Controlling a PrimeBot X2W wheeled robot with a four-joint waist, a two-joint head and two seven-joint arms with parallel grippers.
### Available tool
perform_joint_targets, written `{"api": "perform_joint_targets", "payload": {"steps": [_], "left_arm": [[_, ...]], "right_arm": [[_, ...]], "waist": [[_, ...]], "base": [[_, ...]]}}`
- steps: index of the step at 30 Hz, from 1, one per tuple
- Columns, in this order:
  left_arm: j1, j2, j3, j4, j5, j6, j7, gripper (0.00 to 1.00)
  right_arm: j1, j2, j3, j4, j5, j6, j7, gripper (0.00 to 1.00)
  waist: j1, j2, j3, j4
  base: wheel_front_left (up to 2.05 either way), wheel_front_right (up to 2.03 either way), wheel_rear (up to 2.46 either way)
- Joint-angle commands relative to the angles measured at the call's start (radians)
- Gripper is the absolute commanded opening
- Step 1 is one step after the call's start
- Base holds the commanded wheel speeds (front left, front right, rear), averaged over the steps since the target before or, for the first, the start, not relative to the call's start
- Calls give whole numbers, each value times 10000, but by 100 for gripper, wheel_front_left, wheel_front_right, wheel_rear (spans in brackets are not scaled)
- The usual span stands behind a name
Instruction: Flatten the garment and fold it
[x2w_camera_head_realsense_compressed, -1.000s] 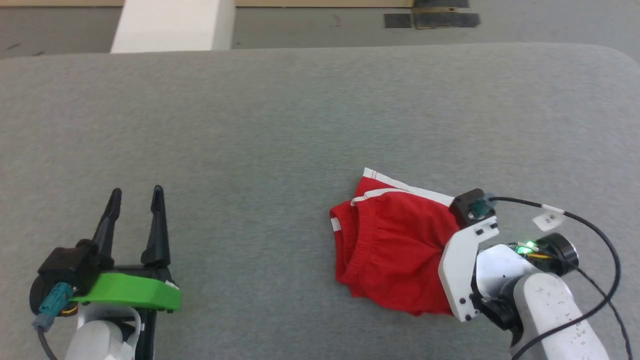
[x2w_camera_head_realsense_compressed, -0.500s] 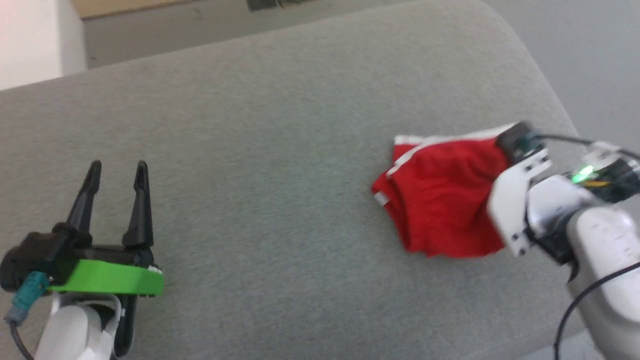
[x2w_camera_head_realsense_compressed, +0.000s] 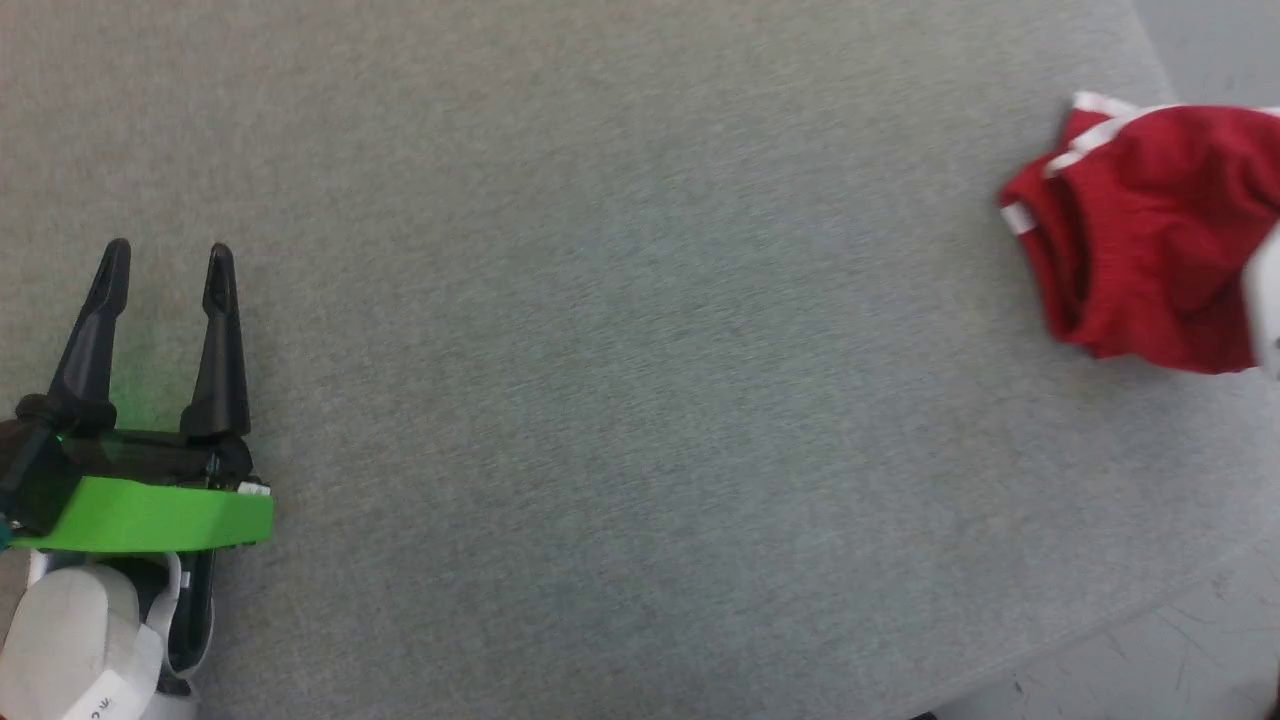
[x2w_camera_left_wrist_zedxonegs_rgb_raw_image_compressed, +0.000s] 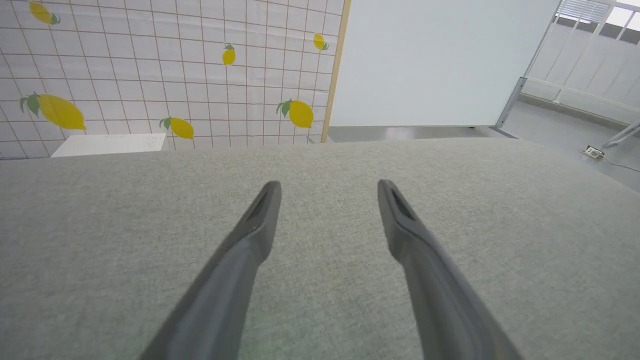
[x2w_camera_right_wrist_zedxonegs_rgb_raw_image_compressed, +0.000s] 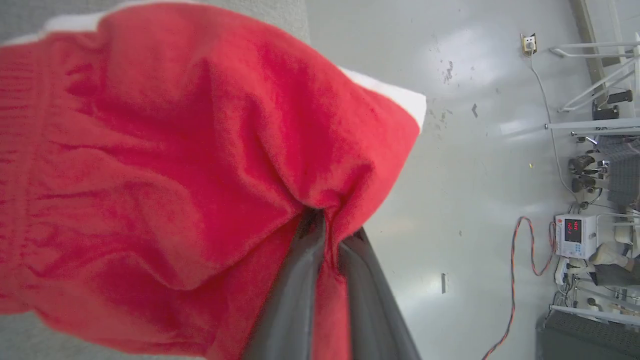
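While the right pincer (x2w_camera_right_wrist_zedxonegs_rgb_raw_image_compressed: 327, 227) is clamping a gathered fold of the shorts (x2w_camera_head_realsense_compressed: 1140, 260), fingers pressed nearly together with red cloth between them, the shorts are sitting bunched near the table's (x2w_camera_head_realsense_compressed: 600, 350) right edge. One white-trimmed corner is showing against the floor (x2w_camera_right_wrist_zedxonegs_rgb_raw_image_compressed: 475, 200) in the right wrist view. Left pincer (x2w_camera_head_realsense_compressed: 167, 255) is hovering over the table with fingers spread wide, well apart from the shorts.

The shorts (x2w_camera_head_realsense_compressed: 1150, 230) sit at the table's (x2w_camera_head_realsense_compressed: 600, 350) right edge, one corner past it over the floor (x2w_camera_head_realsense_compressed: 1150, 660), pinched in the right claw (x2w_camera_right_wrist_zedxonegs_rgb_raw_image_compressed: 330, 230). The left claw (x2w_camera_head_realsense_compressed: 168, 250) hangs over the table's near left, well apart.
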Motion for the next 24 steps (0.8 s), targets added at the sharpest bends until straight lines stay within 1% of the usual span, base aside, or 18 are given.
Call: {"api": "perform_joint_targets", "payload": {"steps": [1,3,4,6,10,13,16,17,18,20,24], "left_arm": [[-149,106,22,-11,-39,-38,-28,100],[-198,137,15,25,-77,-38,-31,100],[-223,145,9,48,-98,-38,-33,100],[-262,136,-4,114,-121,-38,-37,100],[-318,-21,-83,309,-136,-38,-42,100],[-327,-259,-200,430,-109,-38,-44,100],[-244,-528,-287,619,-69,-38,-45,100],[-199,-618,-291,700,-58,-38,-45,100],[-175,-686,-292,755,-46,-38,-45,100],[-84,-857,-238,881,-1,-38,-46,100],[37,-1224,3,1013,122,-26,-46,100]], "right_arm": [[-205,-11,-325,-2,-173,-17,-75,0],[-212,50,-819,-35,-387,-17,-55,0],[-203,81,-995,-61,-503,-17,-67,7],[-142,170,-1429,-50,-644,-17,6,100],[38,194,-2007,-243,-796,-17,158,100],[140,48,-2386,-671,-669,-17,204,100],[53,-41,-2673,-1331,-457,-17,-153,100],[-36,-9,-2736,-1618,-318,-17,-474,100],[-179,109,-2870,-1808,-155,-17,-776,100],[-426,386,-2748,-2133,101,-17,-1423,100],[-845,1414,-2264,-2596,801,-17,-2844,100]], "waist": [[-2,103,989,882],[-2,103,1063,1028],[-2,103,1069,1084],[-2,103,1006,1188],[-2,103,558,1345],[-2,103,-2,1451],[-2,103,-616,1560],[-2,103,-831,1599],[-2,103,-1002,1642],[-2,103,-1445,1723],[-2,103,-2249,1965]], "base": [[0,0,0],[0,0,0],[0,0,0],[0,0,0],[0,0,0],[0,0,0],[0,0,0],[0,0,0],[0,0,0],[0,0,0],[0,0,0]]}}
